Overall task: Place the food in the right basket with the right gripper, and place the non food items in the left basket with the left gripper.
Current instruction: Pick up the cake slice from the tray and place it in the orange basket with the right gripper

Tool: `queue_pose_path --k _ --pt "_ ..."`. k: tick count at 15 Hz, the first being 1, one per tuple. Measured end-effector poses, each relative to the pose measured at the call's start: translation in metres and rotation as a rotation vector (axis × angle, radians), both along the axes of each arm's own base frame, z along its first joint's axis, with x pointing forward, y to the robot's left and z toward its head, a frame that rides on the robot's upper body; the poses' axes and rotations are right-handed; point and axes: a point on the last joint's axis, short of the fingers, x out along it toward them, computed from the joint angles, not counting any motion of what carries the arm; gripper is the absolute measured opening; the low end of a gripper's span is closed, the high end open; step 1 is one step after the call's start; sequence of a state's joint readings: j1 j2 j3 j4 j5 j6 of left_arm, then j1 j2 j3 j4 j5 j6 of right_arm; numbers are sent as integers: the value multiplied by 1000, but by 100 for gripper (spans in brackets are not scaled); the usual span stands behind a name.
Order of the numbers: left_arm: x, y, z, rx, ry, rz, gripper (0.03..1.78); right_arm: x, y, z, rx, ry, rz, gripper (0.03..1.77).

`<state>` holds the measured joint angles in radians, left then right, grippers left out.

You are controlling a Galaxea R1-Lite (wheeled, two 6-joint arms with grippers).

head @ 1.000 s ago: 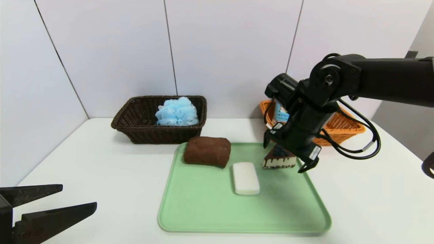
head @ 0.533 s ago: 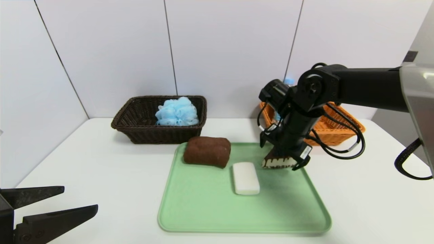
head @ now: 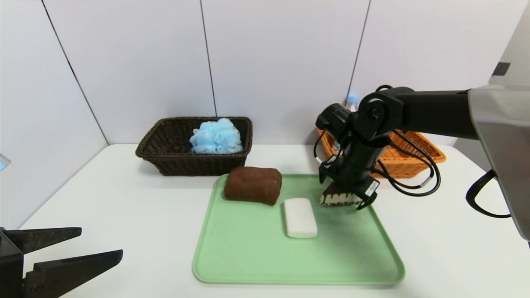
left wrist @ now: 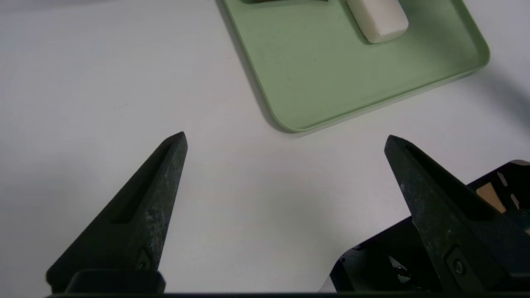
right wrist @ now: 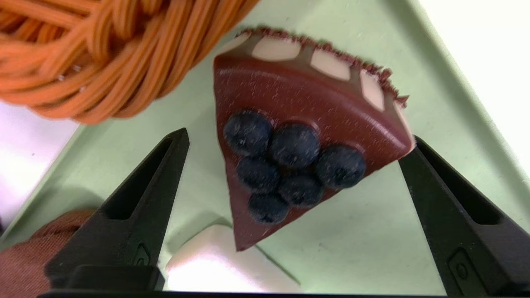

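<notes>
From the head view, the right tool [head: 343, 193] points down over the far right part of the green tray [head: 248, 256], right on top of the chocolate cake slice [head: 337, 198]. Its two fingers stand apart, one on each side of the slice, not squeezing it yet. The white soap bar [head: 300, 217] lies just beside the cake, and the brown rolled towel [head: 253, 184] sits at the far left of the tray. The blue bath pouf [head: 216, 136] is in the dark brown basket [head: 165, 159]. The orange basket [head: 414, 159] waits behind the right arm, with a bottle cap [head: 352, 99] peeking up there. The left tool [head: 78, 244] hovers well above the worktop and near, well apart from the tray.

From the left wrist view, the left tool [left wrist: 285, 140] is wide open over the bare worktop [left wrist: 83, 82], holding nothing.

From the right wrist view, the cake slice [right wrist: 298, 136] sits between the fingers [right wrist: 136, 207]. One finger touches the slice's wide corner (or very nearly), and the other has a gap. The slice's pointy end aims back toward the tool, so I think the fingers will close across its wide part.
</notes>
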<state>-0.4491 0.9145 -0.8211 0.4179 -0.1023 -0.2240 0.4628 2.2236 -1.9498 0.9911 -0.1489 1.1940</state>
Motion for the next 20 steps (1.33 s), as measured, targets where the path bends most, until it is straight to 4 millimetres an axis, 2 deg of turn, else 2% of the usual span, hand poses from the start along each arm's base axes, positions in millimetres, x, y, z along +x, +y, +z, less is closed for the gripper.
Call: queue_pose_path --k 3,8,11,15,20 --pt "0 0 0 1 1 1 169 0 0 -1 -6 1 4 110" --pt "-2 1 -3 3 3 1 169 0 0 -1 -7 4 4 57" --pt "-5 2 -3 1 -1 1 169 -2 -1 4 -3 -3 2 57" --pt "-7 4 -2 -2 -8 3 169 -12 -4 21 43 -15 7 57" --pt "-10 5 -1 -5 -20 4 169 -45 -11 50 222 133 77 57"
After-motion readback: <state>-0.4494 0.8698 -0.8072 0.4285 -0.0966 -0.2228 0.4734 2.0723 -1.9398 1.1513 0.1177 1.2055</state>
